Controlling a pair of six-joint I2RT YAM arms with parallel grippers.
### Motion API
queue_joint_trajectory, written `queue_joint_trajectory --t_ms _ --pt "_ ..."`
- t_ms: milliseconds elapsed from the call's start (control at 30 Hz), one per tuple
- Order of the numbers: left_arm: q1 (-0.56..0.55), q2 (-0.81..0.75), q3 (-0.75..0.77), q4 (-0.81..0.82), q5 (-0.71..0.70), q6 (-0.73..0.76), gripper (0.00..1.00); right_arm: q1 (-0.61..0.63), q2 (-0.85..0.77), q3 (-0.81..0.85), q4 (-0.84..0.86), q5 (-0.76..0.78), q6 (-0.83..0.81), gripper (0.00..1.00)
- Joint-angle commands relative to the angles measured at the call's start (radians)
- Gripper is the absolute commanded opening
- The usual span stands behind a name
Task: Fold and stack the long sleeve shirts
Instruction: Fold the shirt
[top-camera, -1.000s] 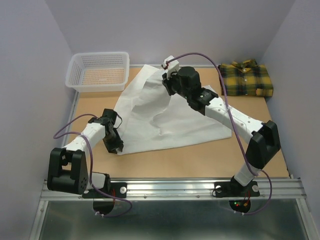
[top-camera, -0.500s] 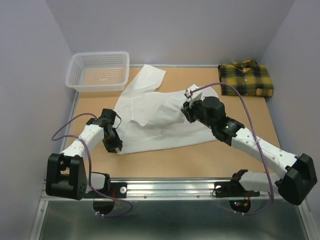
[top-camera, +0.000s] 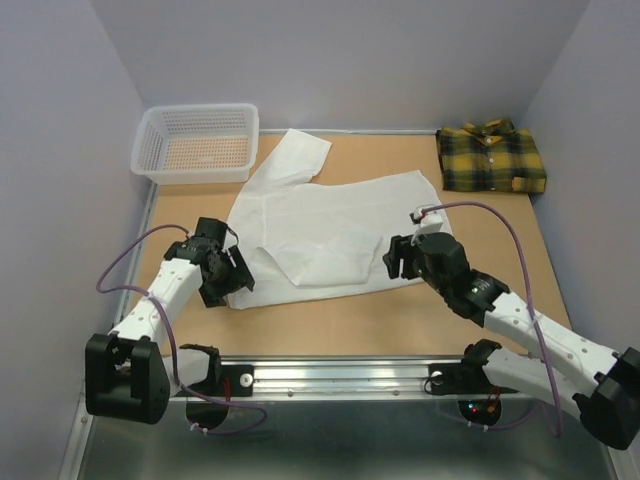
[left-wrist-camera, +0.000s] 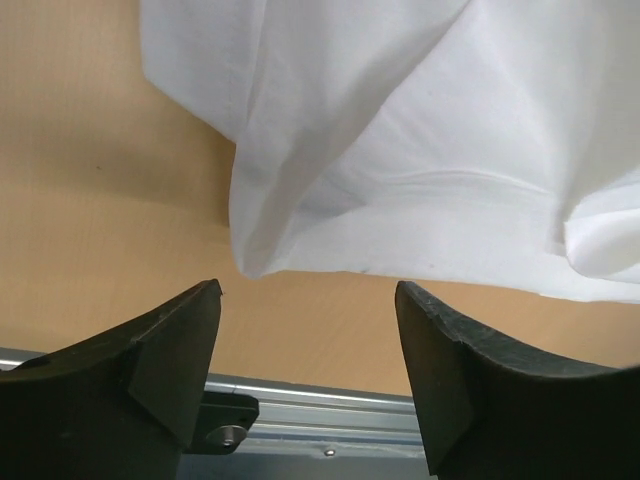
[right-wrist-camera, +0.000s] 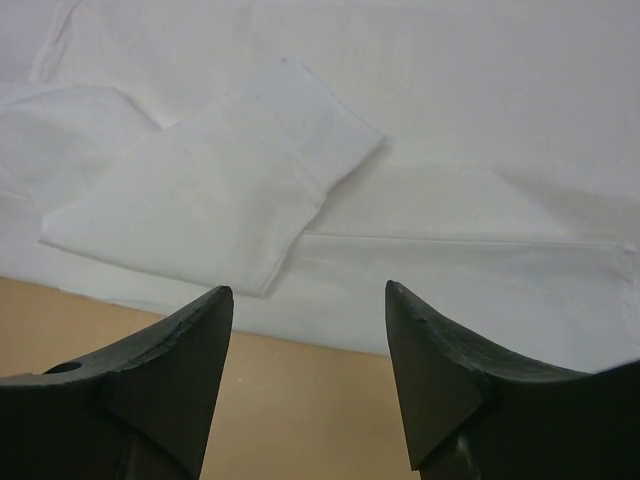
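The white shirt (top-camera: 320, 225) lies spread, rumpled, one sleeve folded over. The plaid shirt (top-camera: 492, 160) sits folded, well apart.

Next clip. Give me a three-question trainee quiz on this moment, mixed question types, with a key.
1. True or false: the plaid shirt lies folded at the far right corner of the table.
2. Fill in: the white shirt lies spread out, and the right gripper at its near edge has its jaws ___.
3. What does the left gripper hold? A) the white shirt B) the plaid shirt C) nothing

Key: 1 true; 2 open; 3 C.
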Motion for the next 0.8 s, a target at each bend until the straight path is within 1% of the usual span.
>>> queue_joint_trajectory --t_ms 0,67,100,167,200,233,267,300,367,433,467,500,567,600,667,700,767 --pt "0.004 -0.088 0.046 -0.037 0.024 -0.041 0.84 0.002 0.148 0.207 -0.119 0.014 0.112 0.68" --pt "0.004 -0.128 0.069 -0.028 0.023 -0.042 0.84 0.002 0.210 0.259 -0.157 0.014 0.142 0.68" --pt "0.004 -0.131 0.078 -0.022 0.023 -0.039 0.84 0.002 0.257 0.288 -0.185 0.008 0.174 0.75" --pt "0.002 -0.121 0.106 -0.014 0.036 -0.040 0.84 0.002 0.305 0.353 -0.197 -0.009 0.204 0.81" --pt "0.002 -0.115 0.114 -0.002 0.078 -0.039 0.83 0.000 0.351 0.376 -0.206 -0.017 0.232 0.91" --pt "-0.001 -0.107 0.115 0.008 0.100 -0.043 0.82 0.000 0.371 0.396 -0.210 -0.021 0.244 0.97" --pt "-0.005 -0.107 0.115 0.022 0.120 -0.049 0.81 0.002 0.393 0.440 -0.213 -0.021 0.255 1.00" --pt "-0.013 -0.107 0.111 0.063 0.143 -0.057 0.77 0.000 0.419 0.460 -0.216 -0.018 0.273 1.00" --pt "-0.040 -0.098 0.097 0.103 0.148 -0.083 0.74 0.000 0.486 0.526 -0.222 -0.002 0.300 1.00" --pt "-0.054 -0.073 0.077 0.153 0.158 -0.092 0.69 0.000 0.531 0.577 -0.228 0.005 0.307 1.00" --pt "-0.071 -0.046 0.069 0.169 0.162 -0.101 0.67 0.000 0.583 0.598 -0.233 0.018 0.313 1.00" --pt "-0.077 -0.033 0.048 0.205 0.163 -0.104 0.63 0.000 0.606 0.649 -0.246 0.026 0.330 1.00" --pt "-0.097 -0.009 0.019 0.252 0.160 -0.118 0.60 0.002 0.682 0.695 -0.260 0.051 0.343 0.91" --pt "-0.099 -0.003 -0.016 0.297 0.160 -0.126 0.59 0.000 0.715 0.741 -0.278 0.057 0.355 0.81" --pt "-0.099 0.019 -0.049 0.337 0.162 -0.135 0.58 0.000 0.796 0.790 -0.314 0.074 0.372 0.71" --pt "-0.099 0.027 -0.076 0.369 0.163 -0.138 0.57 0.000 0.821 0.834 -0.328 0.078 0.378 0.70" --pt "-0.100 0.049 -0.096 0.400 0.165 -0.138 0.57 0.002 0.868 0.865 -0.344 0.095 0.390 0.69"
